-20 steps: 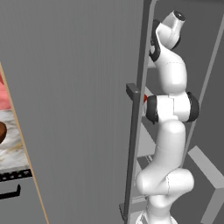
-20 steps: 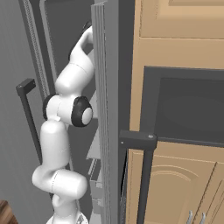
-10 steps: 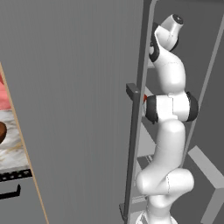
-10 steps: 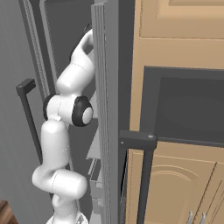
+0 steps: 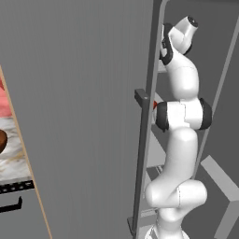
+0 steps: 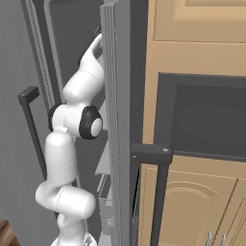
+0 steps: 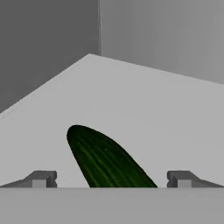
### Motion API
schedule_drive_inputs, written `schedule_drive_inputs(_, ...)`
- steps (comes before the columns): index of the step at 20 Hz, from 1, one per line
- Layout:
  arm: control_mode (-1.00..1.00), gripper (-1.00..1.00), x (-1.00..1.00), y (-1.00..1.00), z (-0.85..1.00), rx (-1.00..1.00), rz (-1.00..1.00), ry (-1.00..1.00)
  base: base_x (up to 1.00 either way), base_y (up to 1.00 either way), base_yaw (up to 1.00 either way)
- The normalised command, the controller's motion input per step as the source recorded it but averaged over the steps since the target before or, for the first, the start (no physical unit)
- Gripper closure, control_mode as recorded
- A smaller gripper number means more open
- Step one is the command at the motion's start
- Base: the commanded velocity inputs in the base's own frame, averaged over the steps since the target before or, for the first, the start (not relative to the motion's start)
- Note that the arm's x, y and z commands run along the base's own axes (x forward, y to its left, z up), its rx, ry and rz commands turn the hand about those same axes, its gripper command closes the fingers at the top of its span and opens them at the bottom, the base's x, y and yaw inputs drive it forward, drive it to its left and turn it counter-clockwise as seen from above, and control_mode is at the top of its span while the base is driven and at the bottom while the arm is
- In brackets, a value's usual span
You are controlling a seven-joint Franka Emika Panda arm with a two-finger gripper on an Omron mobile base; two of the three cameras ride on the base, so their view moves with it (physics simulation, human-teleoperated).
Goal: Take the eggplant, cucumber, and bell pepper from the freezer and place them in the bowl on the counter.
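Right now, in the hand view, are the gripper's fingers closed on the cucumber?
No: the gripper stands open, its fingertips apart either side of the cucumber.

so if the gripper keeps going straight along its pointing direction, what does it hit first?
Most likely the slim dark green cucumber, lying on the light grey freezer shelf between the fingertips of the open gripper. Beyond it only bare shelf and the grey back wall; depth is hard to judge.

No visible change; arm (image 5: 179, 140) pose same as 1 s ago
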Motion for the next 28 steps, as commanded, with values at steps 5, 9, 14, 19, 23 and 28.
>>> schedule_drive_inputs(5, -1.0, -1.0, 0.0, -0.13, -0.27, -0.01, 0.13, 0.0, 0.0, 0.0, 0.0)
schedule_drive_inputs(9, -1.0, -1.0, 0.0, -0.1, -0.35, -0.04, 0.06, 0.0, 0.0, 0.0, 0.0)
schedule_drive_inputs(14, -1.0, -1.0, 0.0, -0.09, -0.39, -0.03, 0.05, 0.0, 0.0, 0.0, 0.0)
schedule_drive_inputs(19, -1.0, 1.0, 0.0, 0.01, -0.23, -0.04, 0.0, 0.01, 0.0, 0.0, 0.0)
schedule_drive_inputs(23, -1.0, 1.0, 0.0, 0.0, -0.02, -0.01, 0.0, 0.01, 0.0, 0.0, 0.0)
schedule_drive_inputs(28, -1.0, 1.0, -0.04, 0.0, 0.0, 0.0, -0.03, 0.0, 0.0, 0.0, 0.0)
